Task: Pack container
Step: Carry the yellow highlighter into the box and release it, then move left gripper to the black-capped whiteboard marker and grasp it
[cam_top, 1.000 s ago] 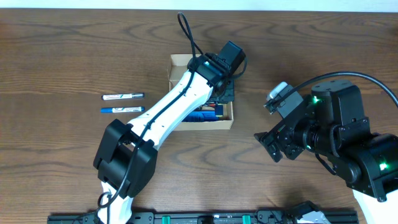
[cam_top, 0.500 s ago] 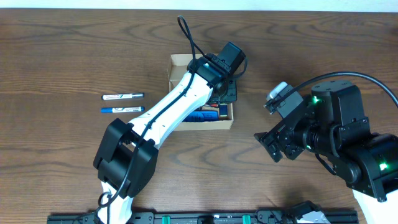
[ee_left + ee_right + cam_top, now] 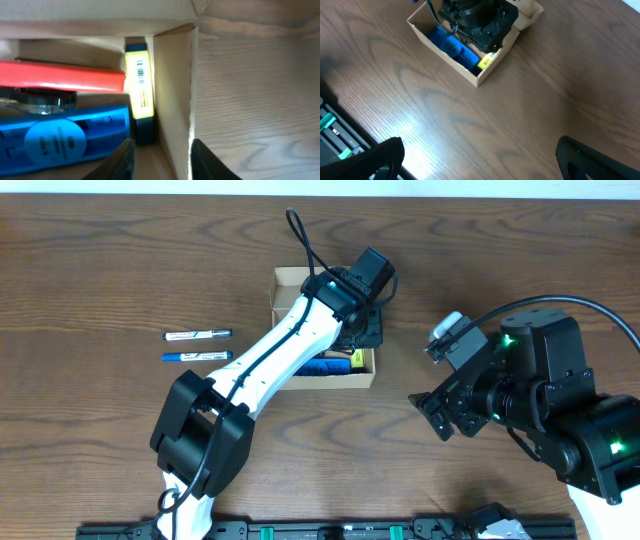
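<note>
The container (image 3: 285, 277) is an open tan cardboard box at the table's middle; it also shows in the right wrist view (image 3: 442, 56). Inside lie a blue item (image 3: 65, 140), a red item (image 3: 60, 77) and a yellow-labelled marker (image 3: 139, 87) along the right end wall (image 3: 172, 90). My left gripper (image 3: 365, 330) is open at that end; its jaws (image 3: 161, 150) are above the box. My right gripper (image 3: 430, 415) is open and empty over bare table (image 3: 480, 160), right of the box.
Two markers lie left of the box: a black-and-white one (image 3: 197, 335) and a blue one (image 3: 196, 356). The box's flap (image 3: 532, 12) hangs open at its far side. My left arm crosses over the box.
My left gripper has shifted slightly to the right at the box's right end, and more of the yellow marker now shows. My right arm has not moved.
</note>
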Tool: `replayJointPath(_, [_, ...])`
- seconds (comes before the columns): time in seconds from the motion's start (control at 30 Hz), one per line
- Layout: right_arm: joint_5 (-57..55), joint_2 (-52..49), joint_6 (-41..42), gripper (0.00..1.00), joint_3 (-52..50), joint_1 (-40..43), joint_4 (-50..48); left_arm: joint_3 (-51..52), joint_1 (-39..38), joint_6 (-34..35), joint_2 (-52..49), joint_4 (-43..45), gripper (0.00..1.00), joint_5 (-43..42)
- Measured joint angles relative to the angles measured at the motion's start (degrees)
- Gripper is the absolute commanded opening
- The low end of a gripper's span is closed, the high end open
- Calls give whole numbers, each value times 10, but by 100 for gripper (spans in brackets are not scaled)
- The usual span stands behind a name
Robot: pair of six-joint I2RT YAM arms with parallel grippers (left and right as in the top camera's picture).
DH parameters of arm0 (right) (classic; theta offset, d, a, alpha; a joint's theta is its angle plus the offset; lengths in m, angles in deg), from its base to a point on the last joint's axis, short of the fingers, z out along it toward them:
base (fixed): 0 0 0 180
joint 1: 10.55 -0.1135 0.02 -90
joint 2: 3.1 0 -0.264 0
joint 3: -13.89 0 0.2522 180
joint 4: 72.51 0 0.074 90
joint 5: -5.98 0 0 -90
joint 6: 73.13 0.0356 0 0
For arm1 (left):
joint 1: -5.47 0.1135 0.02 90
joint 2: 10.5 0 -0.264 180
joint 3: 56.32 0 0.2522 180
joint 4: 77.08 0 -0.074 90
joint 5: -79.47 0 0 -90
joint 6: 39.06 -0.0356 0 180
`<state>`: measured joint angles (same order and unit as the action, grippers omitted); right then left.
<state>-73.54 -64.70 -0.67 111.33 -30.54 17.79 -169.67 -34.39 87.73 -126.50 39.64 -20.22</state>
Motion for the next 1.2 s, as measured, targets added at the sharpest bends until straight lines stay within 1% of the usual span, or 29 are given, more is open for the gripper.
replayJointPath(0.1, [0, 0, 0, 99, 0, 0, 0, 0, 1, 1, 11, -17, 37, 15])
replayJointPath(0.27, [0, 0, 0, 99, 0, 0, 0, 2, 23, 7, 96, -71, 37, 57])
replayJointPath(0.37, [0, 0, 0, 99, 0, 0, 0, 2, 61, 30, 170, -123, 40, 93])
replayJointPath(0.47, [0, 0, 0, 99, 0, 0, 0, 2, 105, 61, 221, -167, 43, 129])
replayJointPath(0.53, [0, 0, 0, 99, 0, 0, 0, 2, 137, 82, 240, -194, 48, 149])
replayJointPath(0.67, [0, 0, 0, 99, 0, 0, 0, 3, 200, 126, 241, -223, 48, 167])
replayJointPath(0.77, [0, 0, 0, 99, 0, 0, 0, 18, 240, 157, 239, -215, 52, 172])
replayJointPath(0.83, [0, 0, 0, 99, 0, 0, 0, 43, 264, 178, 239, -197, 52, 171])
replayJointPath(0.93, [0, 0, 0, 99, 0, 0, 0, 96, 294, 200, 238, -151, 54, 159])
replayJointPath(1.03, [0, 0, 0, 99, 0, 0, 0, 149, 315, 221, 237, -101, 63, 148])
replayJointPath(1.2, [0, 0, 0, 99, -1, 0, 0, 226, 337, 253, 230, -15, 64, 127])
